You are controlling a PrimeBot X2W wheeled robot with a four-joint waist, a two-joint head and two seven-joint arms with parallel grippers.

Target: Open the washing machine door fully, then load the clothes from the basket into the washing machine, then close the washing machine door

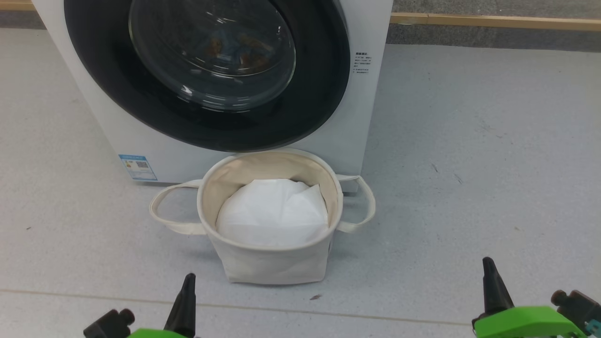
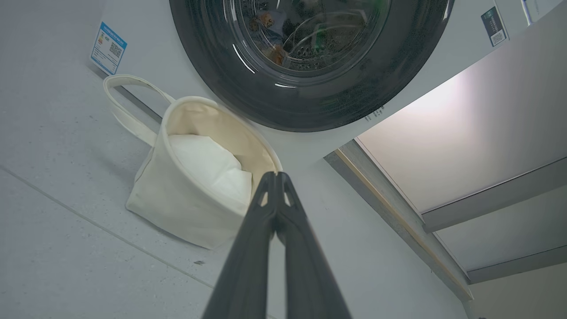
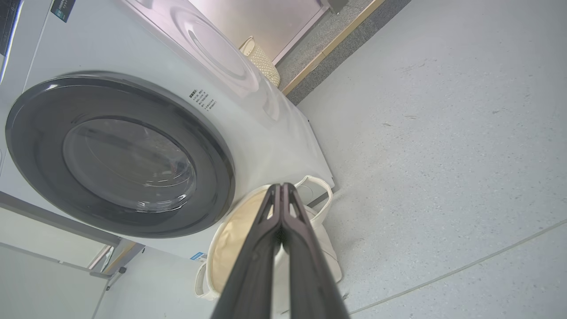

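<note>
both arms sit low, just their ends poking in along the bottom edge of the head view. left gripper (image 1: 188,281) is at lower left, right gripper (image 1: 489,277) at lower right, well apart, both pointing up the view. the wrist views look straight down each pair: the left one's fingers (image 2: 248,261) are pressed together with the tips touching and nothing pinched between them, and the right's fingers (image 3: 252,266) look the same. the right wrist has a bright green housing (image 1: 526,321) with a dark knob (image 1: 575,303) beside it.
</note>
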